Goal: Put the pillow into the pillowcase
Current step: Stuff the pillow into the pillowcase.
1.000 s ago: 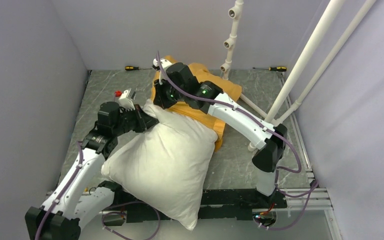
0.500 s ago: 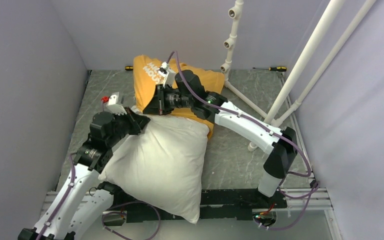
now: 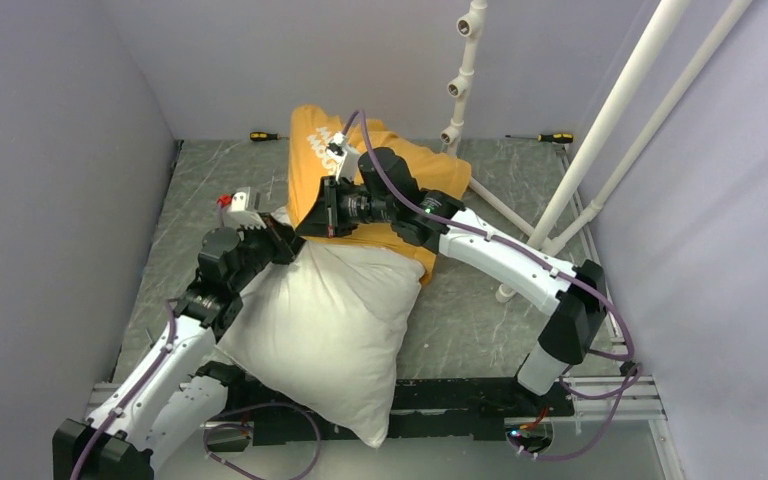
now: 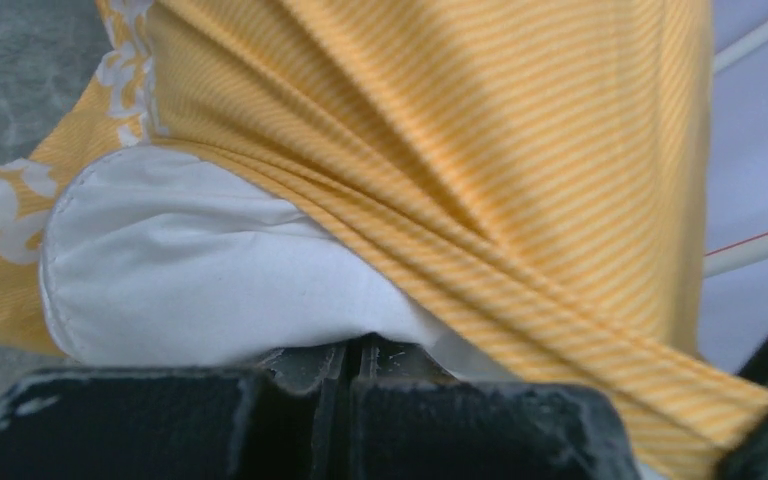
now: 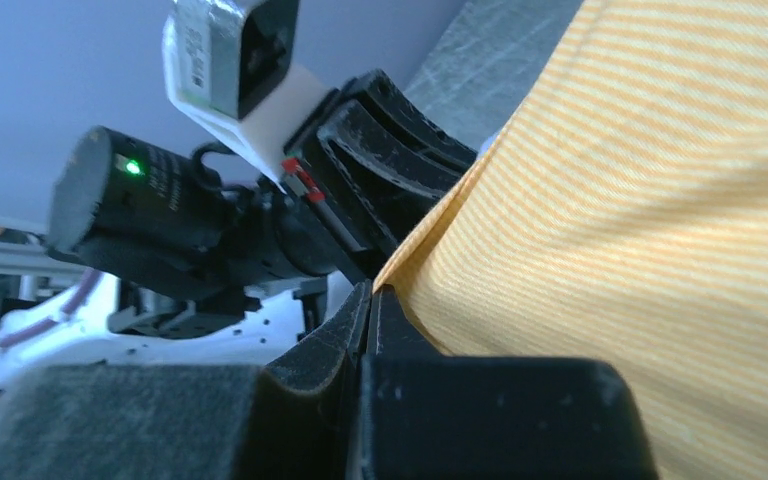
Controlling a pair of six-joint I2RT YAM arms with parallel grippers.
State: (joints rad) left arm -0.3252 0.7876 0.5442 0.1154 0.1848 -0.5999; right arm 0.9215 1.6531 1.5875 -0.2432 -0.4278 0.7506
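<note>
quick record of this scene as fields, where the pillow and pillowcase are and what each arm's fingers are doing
pillow: white, lying on the table, near end hanging over the arm bases
pillowcase: orange-yellow, held up at the far side, draped over the pillow's far corner
left fingers: shut, pinching the pillow's white fabric near that corner
right fingers: shut on the pillowcase's edge
progress: only the corner is covered, most of the pillow is outside
table: grey, marbled
screwdrivers: two, at the table's far edge

Grey marbled tabletop (image 3: 480, 320). Left screwdriver (image 3: 265, 135) and right screwdriver (image 3: 555, 137) lie at its far edge. White pipe frame (image 3: 610, 110) stands far right.
</note>
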